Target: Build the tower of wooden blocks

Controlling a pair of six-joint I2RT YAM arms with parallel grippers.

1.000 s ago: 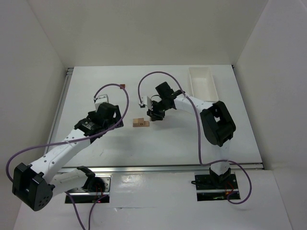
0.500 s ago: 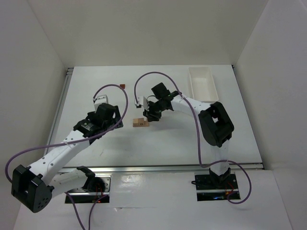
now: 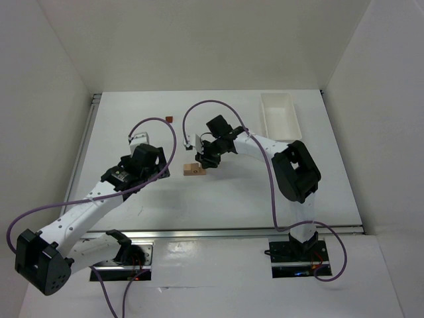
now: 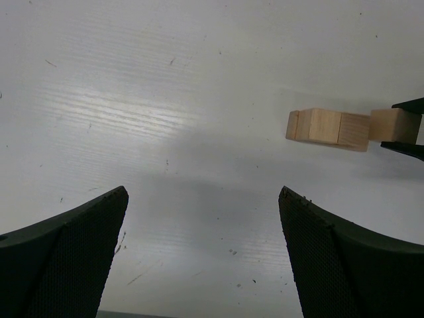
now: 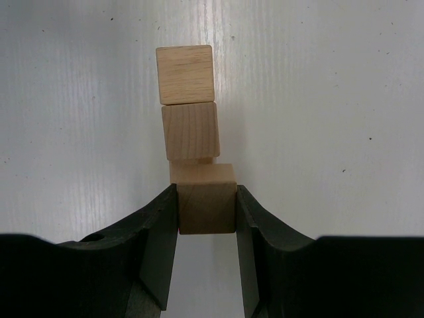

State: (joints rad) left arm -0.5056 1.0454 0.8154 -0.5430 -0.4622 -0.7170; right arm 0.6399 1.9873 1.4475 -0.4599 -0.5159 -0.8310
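Pale wooden blocks (image 3: 193, 169) lie in a short row on the white table, left of centre. In the right wrist view two of them (image 5: 189, 103) lie in line just beyond my right gripper (image 5: 207, 199), which is shut on another wooden block (image 5: 207, 205) held against the near end of the row. A further block edge (image 5: 192, 161) shows just behind the held one. In the left wrist view the row (image 4: 324, 128) lies at the upper right, with the held block (image 4: 394, 124) at its right end. My left gripper (image 4: 202, 252) is open and empty, over bare table left of the row.
A small dark brown block (image 3: 169, 119) lies alone at the back left. A white rectangular tray (image 3: 278, 114) stands at the back right. Purple cables loop over both arms. White walls enclose the table.
My right gripper has moved left with its block, up to the right end of the row. The left arm has barely shifted.
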